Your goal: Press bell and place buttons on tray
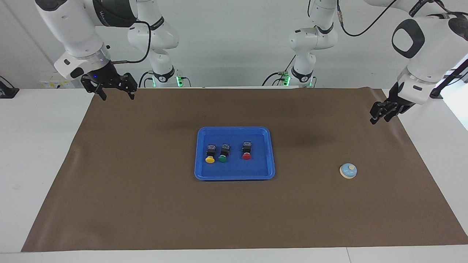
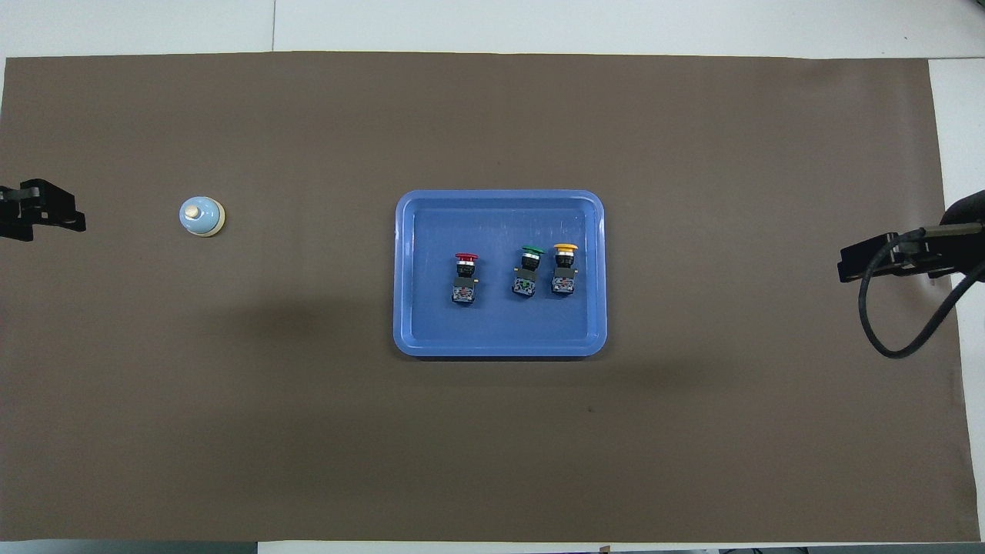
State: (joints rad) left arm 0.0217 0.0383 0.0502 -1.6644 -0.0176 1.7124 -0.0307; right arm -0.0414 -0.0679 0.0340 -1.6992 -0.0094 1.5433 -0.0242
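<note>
Left gripper (image 1: 380, 114) hangs high over the brown mat's (image 1: 146, 190) edge at its own end, holding nothing (finger spread unclear). Small light-blue domed bell (image 1: 348, 170) sits below it; three black-bodied buttons (image 1: 223, 152) lie in the blue plastic tray (image 1: 234, 176). Right gripper (image 1: 114, 89) waits open, empty.

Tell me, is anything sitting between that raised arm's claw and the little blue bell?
Nothing visible does. The left gripper hangs in the air over the brown mat at the left arm's end. The bell sits alone on bare mat. The tray with the buttons lies off toward the table's middle.
</note>
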